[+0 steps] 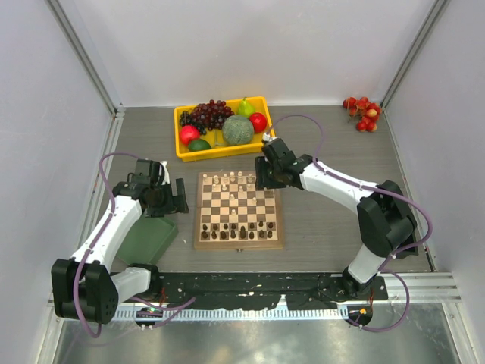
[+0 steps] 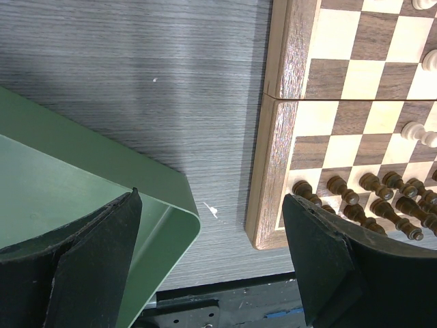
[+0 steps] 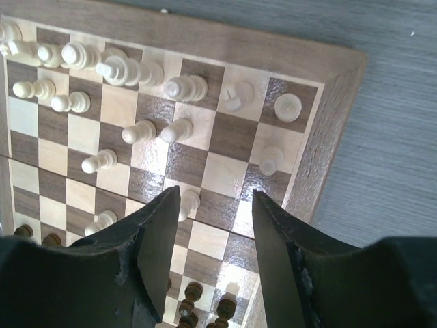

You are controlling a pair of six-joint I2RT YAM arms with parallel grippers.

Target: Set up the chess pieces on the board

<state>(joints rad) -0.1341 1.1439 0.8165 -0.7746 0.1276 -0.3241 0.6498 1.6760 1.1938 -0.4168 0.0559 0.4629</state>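
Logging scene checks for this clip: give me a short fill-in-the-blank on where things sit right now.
1. The dark chess pieces stand in rows on the board at its ____ edge, opposite the yellow tray.
2. The yellow tray holds ____.
3. The left gripper hangs open between the green tray and the ____.
4. The right gripper, open, holds ____.
Missing words: near; fruit; board; nothing.
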